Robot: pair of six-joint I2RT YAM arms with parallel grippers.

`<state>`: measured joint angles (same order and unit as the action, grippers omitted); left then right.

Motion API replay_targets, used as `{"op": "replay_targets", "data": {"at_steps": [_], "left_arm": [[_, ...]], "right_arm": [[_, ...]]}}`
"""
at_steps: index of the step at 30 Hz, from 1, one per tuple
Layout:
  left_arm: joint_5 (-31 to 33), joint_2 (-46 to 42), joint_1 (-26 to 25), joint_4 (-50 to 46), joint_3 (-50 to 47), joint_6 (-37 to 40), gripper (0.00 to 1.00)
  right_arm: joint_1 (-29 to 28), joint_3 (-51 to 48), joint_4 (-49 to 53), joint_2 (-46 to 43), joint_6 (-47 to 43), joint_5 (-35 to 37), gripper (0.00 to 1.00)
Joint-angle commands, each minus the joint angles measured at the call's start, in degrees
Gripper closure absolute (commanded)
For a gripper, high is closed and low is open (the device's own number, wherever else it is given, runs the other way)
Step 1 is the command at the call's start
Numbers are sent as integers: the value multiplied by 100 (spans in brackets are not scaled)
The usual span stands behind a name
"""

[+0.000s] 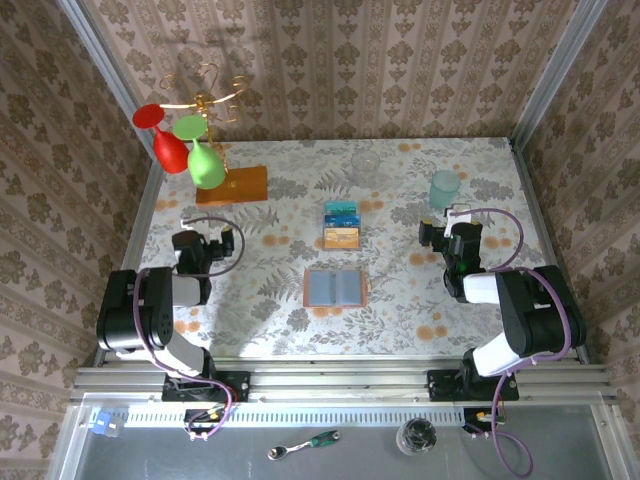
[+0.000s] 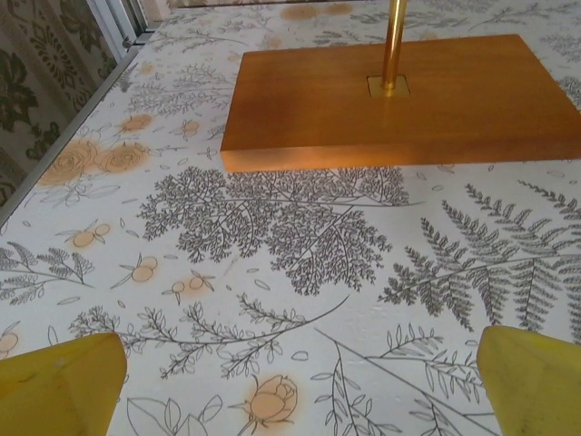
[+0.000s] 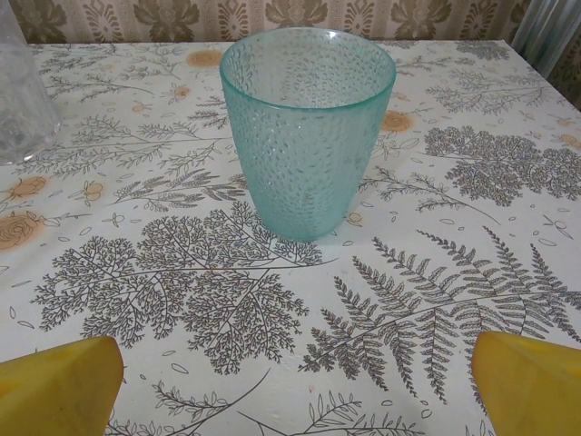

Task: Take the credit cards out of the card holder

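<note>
A wallet-like case (image 1: 335,287) lies open and flat at the table's middle, grey-blue inside with a brown rim. Just beyond it the credit cards (image 1: 342,225) are still in the card holder, teal and blue ones behind an orange-tan one. My left gripper (image 1: 190,226) sits low at the left, well apart from the holder. In the left wrist view this gripper (image 2: 300,391) is open, its yellow fingertips (image 2: 59,386) wide apart over bare cloth. My right gripper (image 1: 457,216) sits at the right, also open (image 3: 295,391), with fingertips (image 3: 531,386) spread and nothing between them.
An orange wooden slab (image 2: 399,100) with a brass post (image 2: 392,45) stands just ahead of the left gripper and carries red and green wine glasses (image 1: 185,148). A teal cup (image 3: 307,127) stands ahead of the right gripper. A clear glass (image 1: 366,162) is at the back.
</note>
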<state>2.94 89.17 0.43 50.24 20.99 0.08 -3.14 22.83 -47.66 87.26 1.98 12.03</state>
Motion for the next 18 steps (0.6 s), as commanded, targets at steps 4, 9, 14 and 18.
{"op": "replay_targets", "data": {"at_steps": [4,9,14,18], "left_arm": [[318,7,-183,443,45,235,0],[328,3,-198,420,54,252,0],[317,6,-203,421,55,273,0],[312,4,-201,419,54,274,0]], "right_arm": [[41,-6,-246,36,103,-52,0],[49,-5,-240,36,99,-56,0],[50,-7,-242,39,97,-53,0],[63,28,-202,64,109,-83,0]]}}
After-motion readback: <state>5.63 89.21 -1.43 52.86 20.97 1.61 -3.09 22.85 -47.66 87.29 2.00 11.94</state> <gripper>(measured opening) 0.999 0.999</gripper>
